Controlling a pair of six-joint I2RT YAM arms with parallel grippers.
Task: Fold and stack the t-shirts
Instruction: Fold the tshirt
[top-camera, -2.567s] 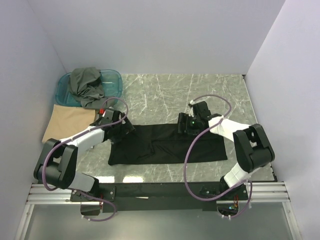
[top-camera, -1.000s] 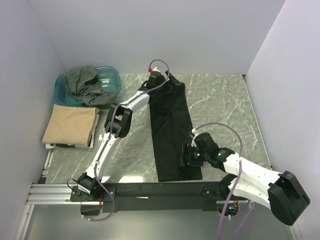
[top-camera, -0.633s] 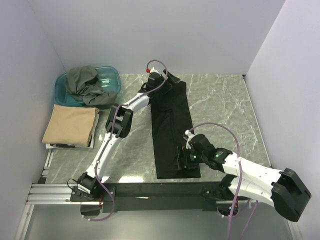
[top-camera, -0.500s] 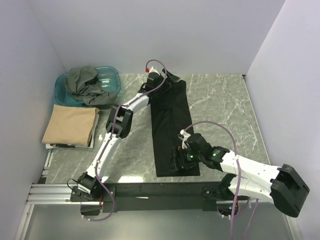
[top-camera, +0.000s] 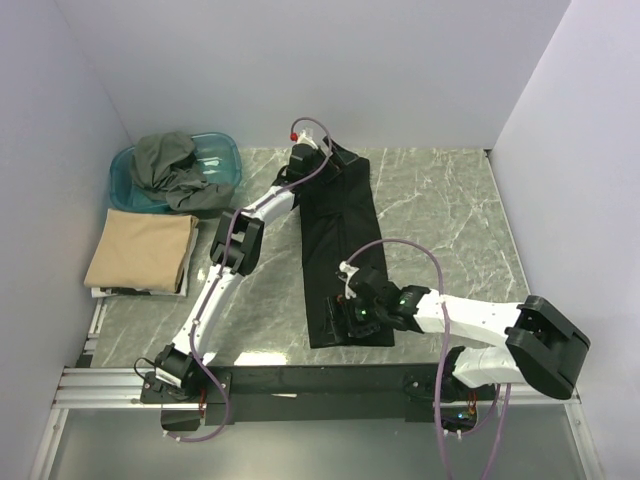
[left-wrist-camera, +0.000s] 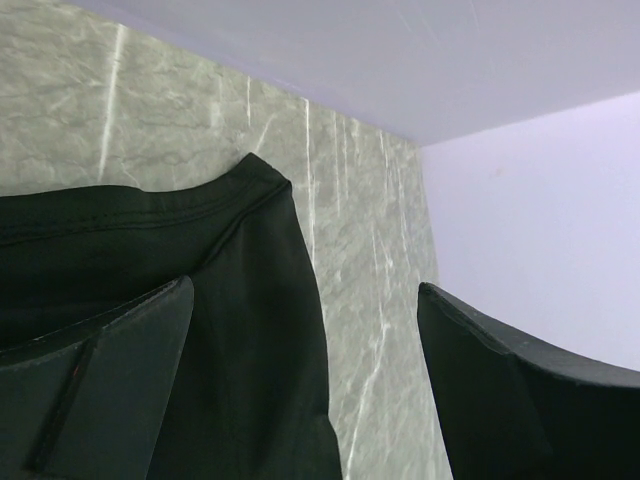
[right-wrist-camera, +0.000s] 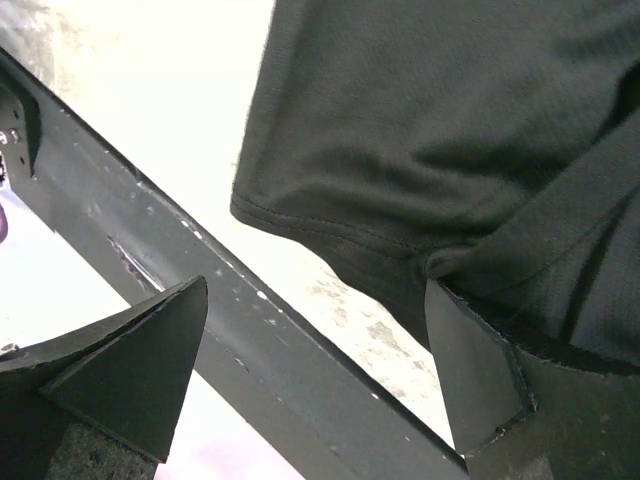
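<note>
Found a table (top-camera: 440, 210) with the black shirt (top-camera: 340, 240) laid lengthwise down the middle, tan shirt (top-camera: 140, 250) folded at left, grey shirt (top-camera: 170, 165) heaped in the tub (top-camera: 225, 165). Caught the left gripper (top-camera: 322, 165) over the far end and the right gripper (top-camera: 340, 312) over the near hem, both gaping, holding nothing.

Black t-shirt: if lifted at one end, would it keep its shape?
Probably not: the black t-shirt lies flat as a folded strip, its near hem puckered, so it likely drapes limply. Thin knit suggests lightness; pushing might bunch it.
</note>
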